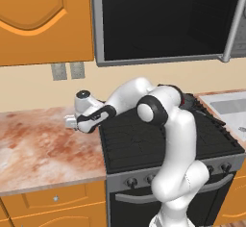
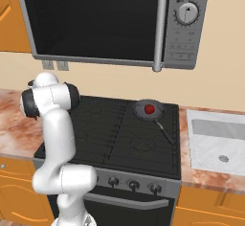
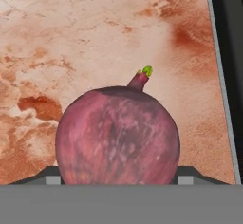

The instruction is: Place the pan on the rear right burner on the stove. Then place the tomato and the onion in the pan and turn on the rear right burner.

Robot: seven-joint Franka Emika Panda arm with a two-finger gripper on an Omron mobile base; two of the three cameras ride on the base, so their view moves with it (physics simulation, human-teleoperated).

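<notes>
Onion [image 3: 117, 136] sits right under my wrist camera, huge in the hand view, dull purple skin, small stalk with a green tip pointing up and away. It rests on the marbled red-brown counter [image 3: 71, 38], with the stove [image 3: 232, 52] edge as a dark strip along the right side of that view. My two fingers [image 3: 50, 176] flank the onion low on both sides, tips just at its flanks; I cannot tell if they are pressing on it or only bracketing it, so grip state unclear.

From the left base view, my gripper [image 1: 72, 122] is down at the counter, left of the stove, near the cooktop's far left corner, arm bent over and reaching left across the grates.

Right base view: pan [image 2: 148, 109] sits on the rear right burner [image 2: 152, 112], handle pointing toward the near right. Tomato [image 2: 149, 108] lies inside the pan, roughly centred, bright red. Microwave [image 2: 115, 21] hangs above the stove. Sink [image 2: 217, 141] is set in the counter to the right of the stove.
</notes>
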